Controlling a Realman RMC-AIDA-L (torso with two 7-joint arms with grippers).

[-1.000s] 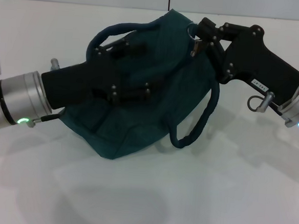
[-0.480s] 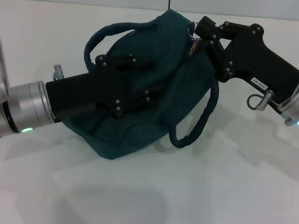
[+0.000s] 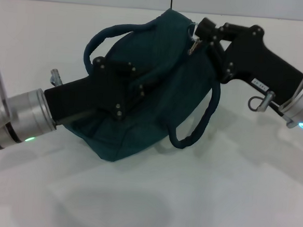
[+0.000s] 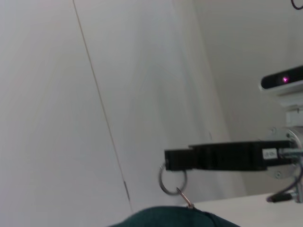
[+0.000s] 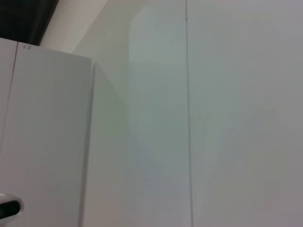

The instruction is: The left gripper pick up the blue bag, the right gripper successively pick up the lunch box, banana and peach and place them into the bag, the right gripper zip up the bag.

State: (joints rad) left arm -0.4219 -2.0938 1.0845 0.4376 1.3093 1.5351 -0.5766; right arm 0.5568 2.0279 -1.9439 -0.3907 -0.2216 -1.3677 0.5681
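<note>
Matt teal cloth on the blue bag (image 3: 158,98), soft and creased, with padded fabric loop handles (image 3: 200,122) and a shiny metal ring pull (image 4: 173,179) at its top edge. Against the bag, the left gripper (image 3: 135,84) and right gripper (image 3: 201,31) show matt black plastic studded with small bright screws. Beneath the bag, the table (image 3: 187,199) looks smooth white with a faint sheen.

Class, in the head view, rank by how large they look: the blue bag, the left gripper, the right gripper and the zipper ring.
1. Blue bag
2-3. Left gripper and right gripper: alike in look, not ranked
4. Zipper ring
</note>
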